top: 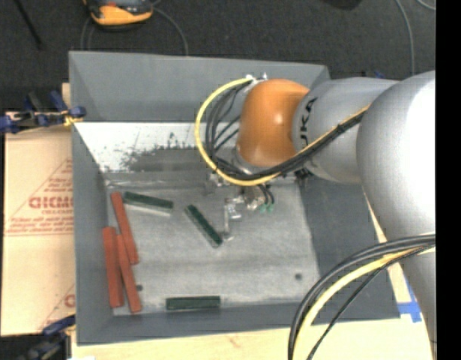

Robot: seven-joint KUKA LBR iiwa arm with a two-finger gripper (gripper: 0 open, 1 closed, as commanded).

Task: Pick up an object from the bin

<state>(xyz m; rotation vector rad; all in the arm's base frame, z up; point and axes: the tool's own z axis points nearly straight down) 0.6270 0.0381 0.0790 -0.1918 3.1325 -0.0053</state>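
Arm enters from the right, orange wrist cover [271, 122] over the far-middle of the grey bin [88, 201], yellow and black cables looped around it. The jaws hang low over the bin floor near its middle. Whether they are released or clenched: cannot tell, the wrist hides too much.

Nearest thing: a dark green bar [204, 226], flat on the floor at mid-bin and lying diagonally from far-left to near-right. The jaws stand just to the right of it, by its near-right half; contact cannot be made out. Nothing seen between them.

Other contents, all flat:
- second green bar [148, 201], further left and far
- third green bar [193, 303], along the near wall
- three red-brown bars [119, 253], bunched lengthwise against the left wall
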